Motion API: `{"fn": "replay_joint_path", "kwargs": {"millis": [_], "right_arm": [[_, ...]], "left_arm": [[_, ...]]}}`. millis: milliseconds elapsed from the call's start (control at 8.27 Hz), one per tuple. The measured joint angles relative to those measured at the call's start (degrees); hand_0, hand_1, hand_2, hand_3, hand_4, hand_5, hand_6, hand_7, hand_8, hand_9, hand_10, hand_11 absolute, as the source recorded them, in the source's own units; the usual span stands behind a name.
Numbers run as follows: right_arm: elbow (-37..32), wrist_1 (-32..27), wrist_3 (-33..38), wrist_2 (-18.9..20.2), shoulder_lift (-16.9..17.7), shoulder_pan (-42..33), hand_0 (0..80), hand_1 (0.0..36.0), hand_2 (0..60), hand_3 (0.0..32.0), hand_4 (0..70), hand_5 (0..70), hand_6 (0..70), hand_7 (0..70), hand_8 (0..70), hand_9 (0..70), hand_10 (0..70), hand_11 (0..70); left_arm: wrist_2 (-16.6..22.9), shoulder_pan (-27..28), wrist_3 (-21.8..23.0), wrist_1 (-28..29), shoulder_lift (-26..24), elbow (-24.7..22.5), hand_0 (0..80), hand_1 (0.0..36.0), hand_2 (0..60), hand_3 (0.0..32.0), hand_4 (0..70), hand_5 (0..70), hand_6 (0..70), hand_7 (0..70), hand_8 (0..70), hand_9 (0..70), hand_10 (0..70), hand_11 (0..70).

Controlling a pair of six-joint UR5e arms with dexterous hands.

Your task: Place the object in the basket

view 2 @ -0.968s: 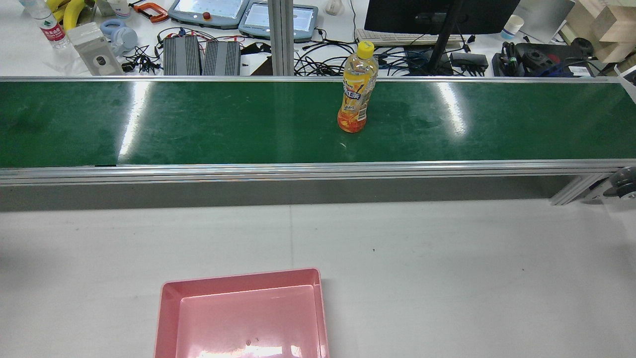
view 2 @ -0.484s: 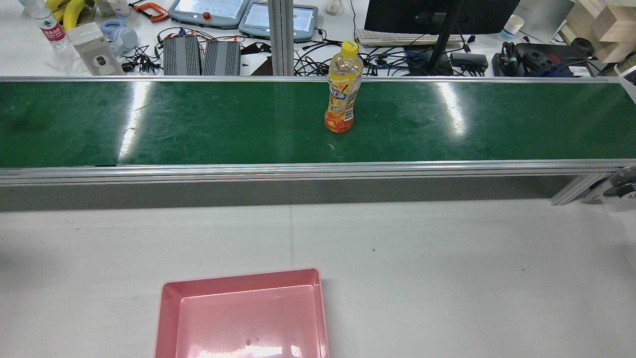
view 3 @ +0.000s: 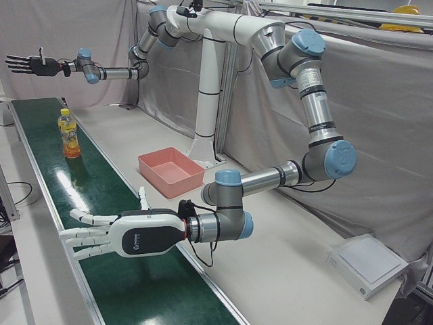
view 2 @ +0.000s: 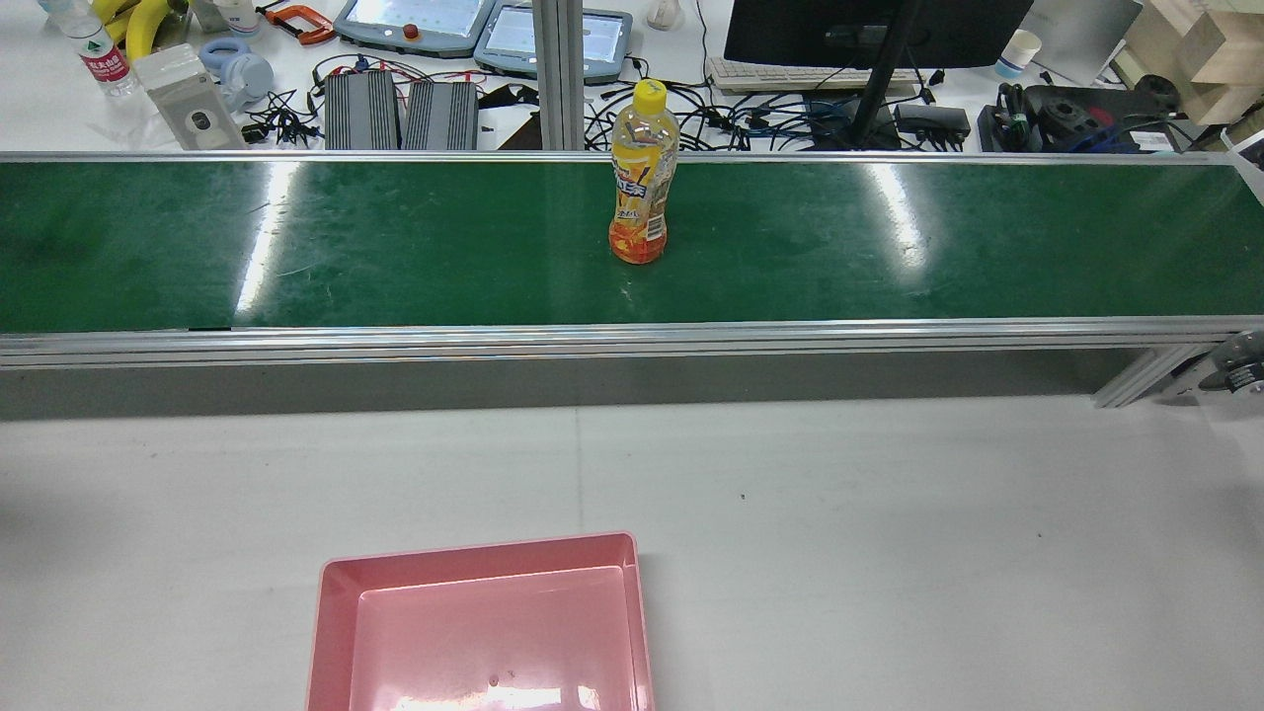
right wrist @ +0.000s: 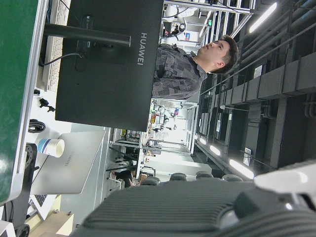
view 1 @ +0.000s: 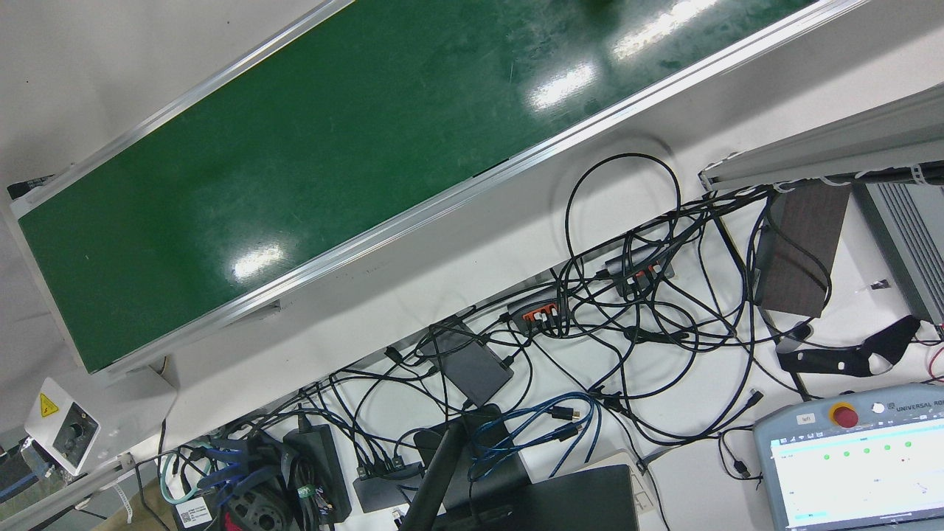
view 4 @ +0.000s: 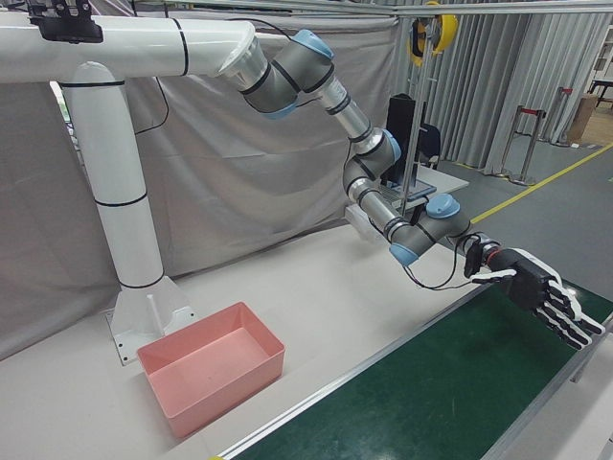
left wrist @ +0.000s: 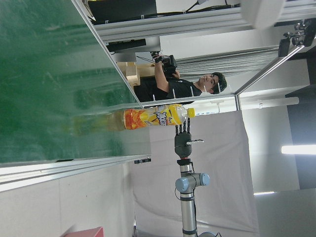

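On green belt (view 2: 395,247), mid-length: juice bottle (view 2: 643,173) upright, untouched. Left hand (view 3: 111,233) and right hand (view 3: 27,64) out over belt on either side, fingers spread, holding nothing. Pink basket (view 2: 331,612) on white table (view 2: 889,543), well apart from bottle.

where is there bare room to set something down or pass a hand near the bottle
The green belt is bare on both sides of the upright bottle. The white table between the belt's rail and the pink basket is bare, and so is the basket. The desk beyond the belt is crowded with cables.
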State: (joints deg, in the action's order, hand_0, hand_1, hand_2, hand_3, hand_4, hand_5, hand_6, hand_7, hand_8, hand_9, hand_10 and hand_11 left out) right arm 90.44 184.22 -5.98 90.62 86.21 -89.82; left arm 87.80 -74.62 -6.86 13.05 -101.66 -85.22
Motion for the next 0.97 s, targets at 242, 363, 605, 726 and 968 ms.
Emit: {"fn": "replay_joint_path", "kwargs": {"millis": [242, 363, 605, 726, 968], "right_arm": [[0.00, 0.00, 0.00, 0.00, 0.01, 0.00, 0.0, 0.0, 0.0, 0.0, 0.0, 0.0, 0.0, 0.0, 0.0, 0.0, 0.0, 0.0], [0.00, 0.00, 0.00, 0.00, 0.01, 0.00, 0.0, 0.0, 0.0, 0.0, 0.0, 0.0, 0.0, 0.0, 0.0, 0.0, 0.0, 0.0], [0.00, 0.00, 0.00, 0.03, 0.01, 0.00, 0.0, 0.0, 0.0, 0.0, 0.0, 0.0, 0.0, 0.0, 0.0, 0.0, 0.0, 0.0], [0.00, 0.00, 0.00, 0.02, 0.01, 0.00, 0.0, 0.0, 0.0, 0.0, 0.0, 0.0, 0.0, 0.0, 0.0, 0.0, 0.0, 0.0], [0.00, 0.00, 0.00, 0.00, 0.01, 0.00, 0.0, 0.0, 0.0, 0.0, 0.0, 0.0, 0.0, 0.0, 0.0, 0.0, 0.0, 0.0]], "left_arm": [[0.00, 0.10, 0.00, 0.02, -0.02, -0.36, 67.1, 13.8, 0.0, 7.6, 9.6, 20.8, 0.0, 2.0, 6.3, 3.2, 0.0, 1.6], [0.00, 0.28, -0.02, 0.04, -0.03, -0.51, 67.0, 13.4, 0.0, 8.6, 9.4, 21.1, 0.0, 2.0, 6.4, 2.8, 0.5, 2.7], [0.00, 0.64, -0.07, 0.04, -0.01, -0.69, 68.6, 13.4, 0.0, 9.8, 9.1, 19.8, 0.0, 1.5, 5.9, 2.2, 0.5, 2.7], [0.00, 0.83, -0.08, 0.04, -0.01, -0.93, 67.5, 13.4, 0.0, 10.4, 8.1, 19.1, 0.0, 1.8, 6.0, 2.4, 1.4, 4.2], [0.00, 1.61, -0.12, -0.05, -0.29, -2.08, 65.2, 13.2, 0.0, 5.0, 9.9, 19.9, 0.0, 2.5, 6.6, 3.0, 1.9, 4.9]]}}
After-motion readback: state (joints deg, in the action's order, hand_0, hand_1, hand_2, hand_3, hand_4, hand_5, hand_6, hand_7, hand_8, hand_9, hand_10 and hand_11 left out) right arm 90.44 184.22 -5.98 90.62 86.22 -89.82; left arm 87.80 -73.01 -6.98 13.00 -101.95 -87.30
